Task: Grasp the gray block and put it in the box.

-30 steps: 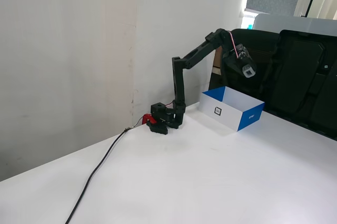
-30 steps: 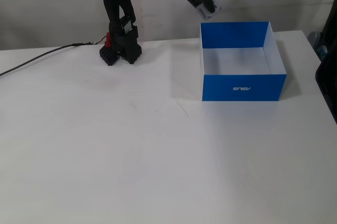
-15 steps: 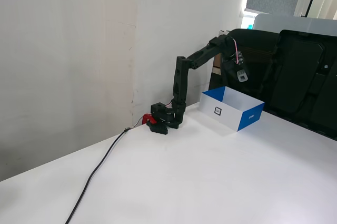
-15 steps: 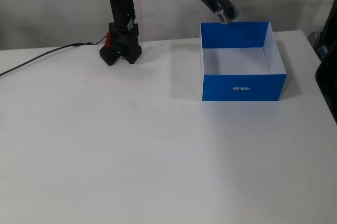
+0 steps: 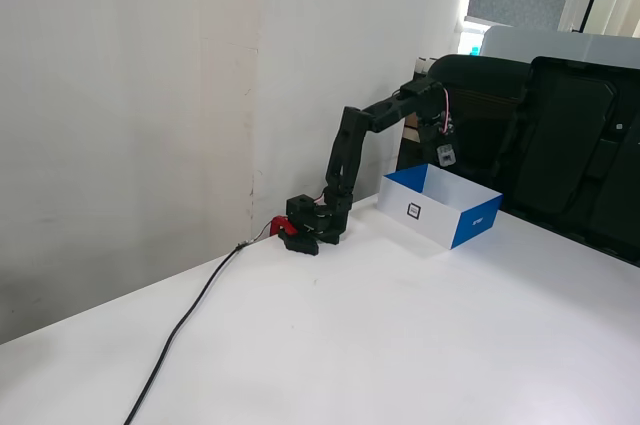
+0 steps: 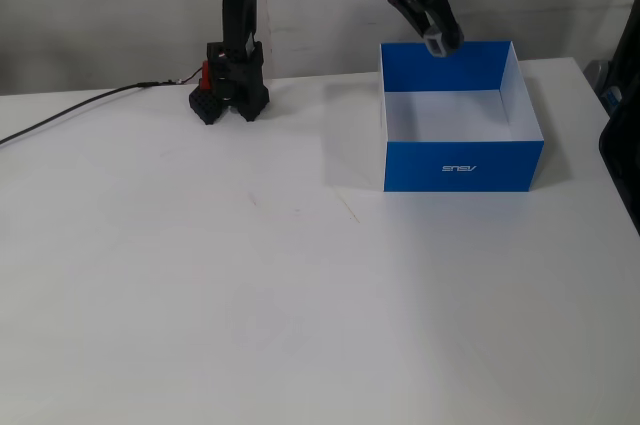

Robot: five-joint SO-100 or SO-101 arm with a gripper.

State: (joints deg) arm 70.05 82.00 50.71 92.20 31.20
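Observation:
The gray block (image 6: 439, 42) hangs over the far left part of the box (image 6: 462, 163), held in my gripper (image 6: 437, 37), which is shut on it. In the other fixed view the gray block (image 5: 445, 155) hangs at the tip of the gripper (image 5: 444, 151), just above the blue and white box (image 5: 441, 208) with its square label. The box stands on the white table, open side up, with a white inside.
The arm's black base (image 6: 229, 98) with a red part sits left of the box. A black cable (image 5: 190, 322) runs from it across the table. Dark chairs (image 5: 570, 150) stand behind the box, and a wall is close behind the arm.
The arm has stretched forward and lowered, carrying the gray block from behind the box's far left corner to over the box and closer to its rim.

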